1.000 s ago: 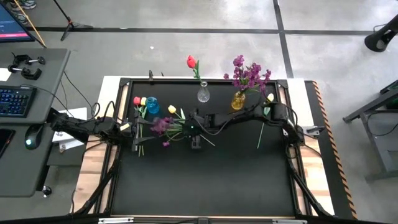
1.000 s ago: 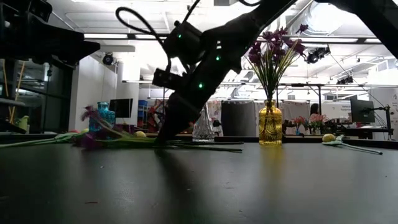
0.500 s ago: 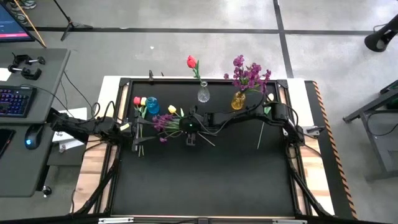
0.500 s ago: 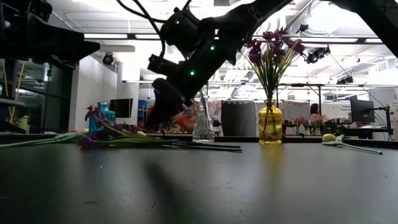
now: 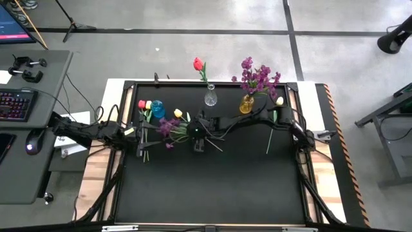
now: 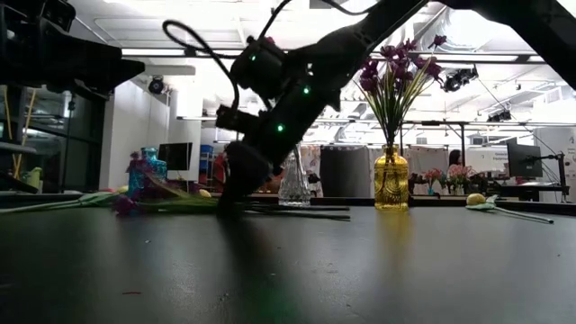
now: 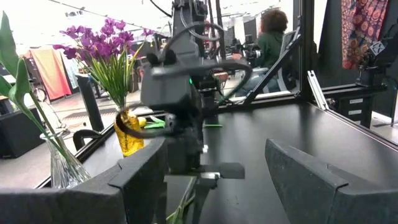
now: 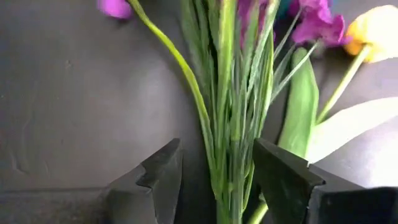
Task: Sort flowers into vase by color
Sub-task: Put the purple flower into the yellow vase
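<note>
Purple sprig (image 5: 168,127) flat on table (image 5: 219,187) at ten o'clock of centre, stems straddled by right gripper (image 8: 214,180), fingers (image 8: 283,171) parted either side, not yet pinching; left gripper (image 5: 138,138) at nine o'clock, spread wide, empty

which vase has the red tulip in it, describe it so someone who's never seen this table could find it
Look along the far edge of the black table, where three vases stand in a row. The middle one is the clear glass vase, holding a single red tulip. The blue vase on one side is empty, and the amber vase on the other holds purple sprigs.
</note>
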{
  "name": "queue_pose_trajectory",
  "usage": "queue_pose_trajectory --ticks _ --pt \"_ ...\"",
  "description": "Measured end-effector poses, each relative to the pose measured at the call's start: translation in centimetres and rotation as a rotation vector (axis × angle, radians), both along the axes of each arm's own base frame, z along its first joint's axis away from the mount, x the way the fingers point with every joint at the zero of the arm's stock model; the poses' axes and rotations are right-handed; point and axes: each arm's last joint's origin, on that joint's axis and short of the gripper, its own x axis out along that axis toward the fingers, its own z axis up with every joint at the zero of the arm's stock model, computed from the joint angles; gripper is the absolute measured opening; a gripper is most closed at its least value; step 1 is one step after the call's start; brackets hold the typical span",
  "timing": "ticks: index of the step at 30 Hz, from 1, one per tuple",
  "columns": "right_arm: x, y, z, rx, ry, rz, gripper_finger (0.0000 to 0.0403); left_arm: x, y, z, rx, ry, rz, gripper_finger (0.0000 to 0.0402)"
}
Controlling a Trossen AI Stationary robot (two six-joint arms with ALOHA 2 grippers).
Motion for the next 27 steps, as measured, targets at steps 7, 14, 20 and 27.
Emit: queue_pose_trajectory --ticks 7,14,20,27 --pt "0.1 0.0 -0.8 0.009 0.007 0.002 0.0185 0.0 0.0 0.0 0.0 0.0 0.0 0.0262" --pt "0.0 0.2 -0.9 0.064 0.037 0.041 0.0109 0.0 0.0 0.0 0.0 0.0 0.0 0.0262" --pt "-0.7 0.3 1.7 0.181 0.017 0.036 0.0016 0.0 0.0 0.0 0.0 0.0 0.0 0.0262" --pt "-3.9 -3.2 13.0 0.169 -0.232 -0.016 0.0003 0.0 0.0 0.0 0.0 0.0 0.0 0.0262"
